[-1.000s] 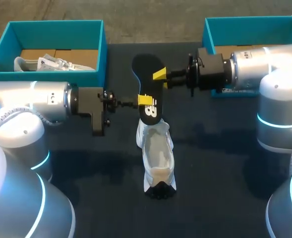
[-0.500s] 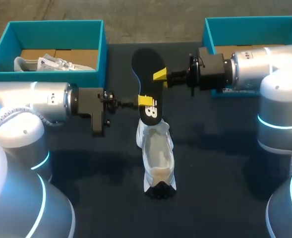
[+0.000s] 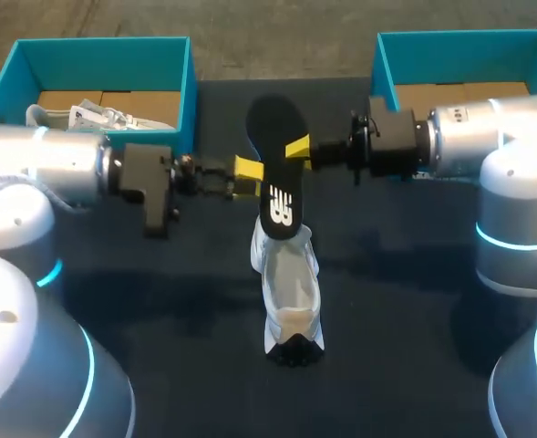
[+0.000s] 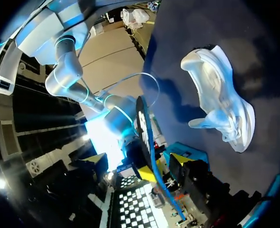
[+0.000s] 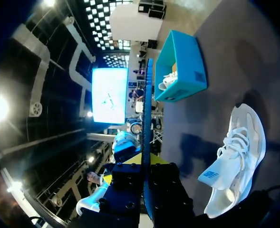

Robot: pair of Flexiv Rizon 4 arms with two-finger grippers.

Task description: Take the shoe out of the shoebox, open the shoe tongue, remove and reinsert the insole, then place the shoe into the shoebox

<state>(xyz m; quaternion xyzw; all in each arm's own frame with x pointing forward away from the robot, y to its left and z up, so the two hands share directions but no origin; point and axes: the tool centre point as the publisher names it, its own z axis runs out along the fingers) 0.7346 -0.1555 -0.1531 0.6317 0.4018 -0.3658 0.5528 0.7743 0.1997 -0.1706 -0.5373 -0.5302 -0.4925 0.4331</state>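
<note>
The black insole (image 3: 275, 169) hangs above the table between the two boxes, its lower end over the white shoe (image 3: 288, 292). My right gripper (image 3: 297, 149) is shut on the insole's right edge; in the right wrist view the insole (image 5: 147, 118) runs edge-on out from between that gripper's (image 5: 147, 175) fingers. My left gripper (image 3: 250, 170) stands open just left of the insole. In the left wrist view its yellow tips are far apart on either side of the insole (image 4: 147, 137), neither touching it. The shoe (image 4: 220, 114) lies on the dark table, tongue pulled back.
A teal shoebox (image 3: 181, 87) at the back left holds a second white shoe (image 3: 95, 116). Another teal shoebox (image 3: 382, 55) stands at the back right, partly behind my right arm. Dark tabletop (image 3: 414, 301) surrounds the shoe.
My left gripper let go of the insole, opened wide and drew back a little to the left. The right gripper keeps the insole, which shifted slightly.
</note>
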